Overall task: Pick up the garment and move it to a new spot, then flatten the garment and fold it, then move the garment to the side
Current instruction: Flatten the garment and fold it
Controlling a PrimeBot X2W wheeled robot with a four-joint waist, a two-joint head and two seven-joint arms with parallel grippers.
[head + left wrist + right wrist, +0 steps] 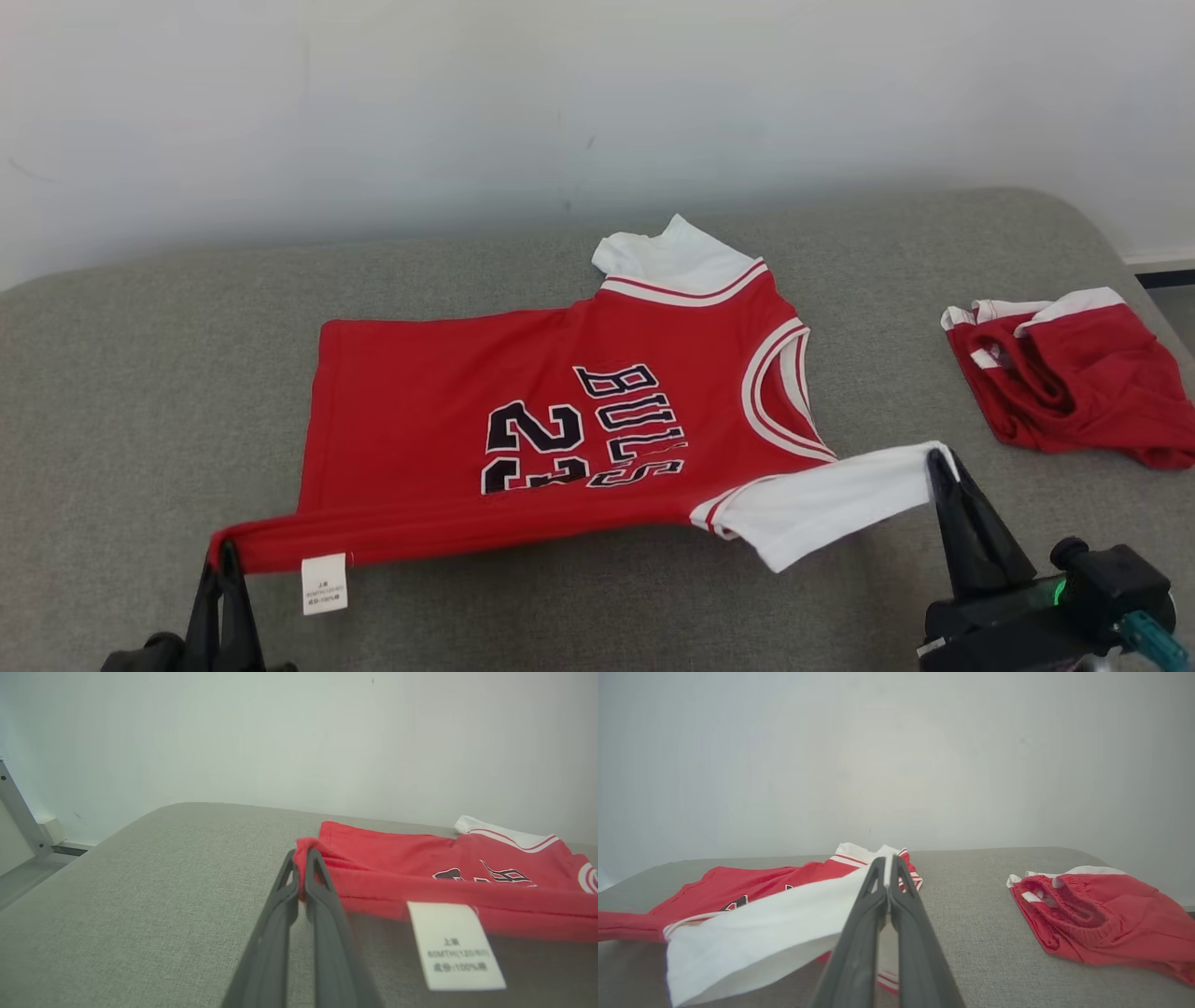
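A red jersey (560,420) printed with "BULLS" and the number 23 is spread across a grey padded surface (140,392), its collar turned toward the robot's right and its hem toward the left. The near edge of the garment is lifted off the surface and stretched taut between the 2 grippers, while the far part is laid flat. The left gripper (222,557) is seen at the lower left, its 2 dark fingers pressed together on the bunched red corner of the hem; in the left wrist view the red cloth is pinched right at the fingertips (312,858). A white care label (324,584) is hung from the hem just beside that grip. The right gripper (935,457) is closed on the end of the near white sleeve (831,495), which is pulled out toward the right. The far white sleeve (672,257) is left lying on the surface. A 2nd red-and-white garment (1074,383) is crumpled well apart on the right side, beneath a pale wall (373,112).
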